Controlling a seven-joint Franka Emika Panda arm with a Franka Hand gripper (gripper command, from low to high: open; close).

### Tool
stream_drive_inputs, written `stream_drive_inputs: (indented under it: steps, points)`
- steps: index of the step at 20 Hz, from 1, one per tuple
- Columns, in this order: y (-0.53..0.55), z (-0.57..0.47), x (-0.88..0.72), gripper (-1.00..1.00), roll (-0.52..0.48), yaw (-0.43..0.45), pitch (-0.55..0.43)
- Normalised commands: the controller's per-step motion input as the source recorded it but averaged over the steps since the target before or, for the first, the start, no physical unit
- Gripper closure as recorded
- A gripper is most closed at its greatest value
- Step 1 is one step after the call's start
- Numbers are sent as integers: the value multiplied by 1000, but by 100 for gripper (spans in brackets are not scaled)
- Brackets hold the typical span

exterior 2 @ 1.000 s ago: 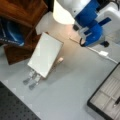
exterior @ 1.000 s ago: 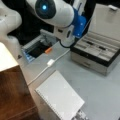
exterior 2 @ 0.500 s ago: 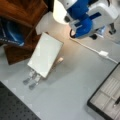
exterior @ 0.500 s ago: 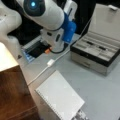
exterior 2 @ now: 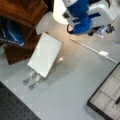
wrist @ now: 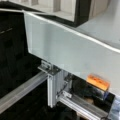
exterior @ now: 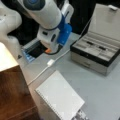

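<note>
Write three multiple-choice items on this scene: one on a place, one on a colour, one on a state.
1. In a front view, where does the white notebook lie?
A. inside the box
B. on the grey table
C. on the arm

2. What colour is the arm's joint cover?
A. blue
B. red
C. green

3. How is the compartment box?
A. lid shut
B. lid raised
C. upside down

Answers: B, it lies flat on the tabletop; A, blue plastic shows; B, the lid stands up behind the compartments. The gripper shows.

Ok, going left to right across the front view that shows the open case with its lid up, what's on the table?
Wooden block → white cable connector → white notebook → open case.
</note>
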Motion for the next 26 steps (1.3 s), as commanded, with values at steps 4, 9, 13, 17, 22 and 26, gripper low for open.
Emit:
stream_drive_inputs:
  steps: [4,9,13,17,22,26]
  points:
    - [72,-116,-445,-100,-435,-172,-151]
    - [84,-62,-753,-100,-517,-224,-216]
    - [97,-96,-852,-100,-440,-152,-277]
    - [69,-157,-794,-100,-350,-87,-278]
    - [8,-92,-521,-100,-281,-50,-222]
    - [-55,-116,-290,-100,-292,-40,-163]
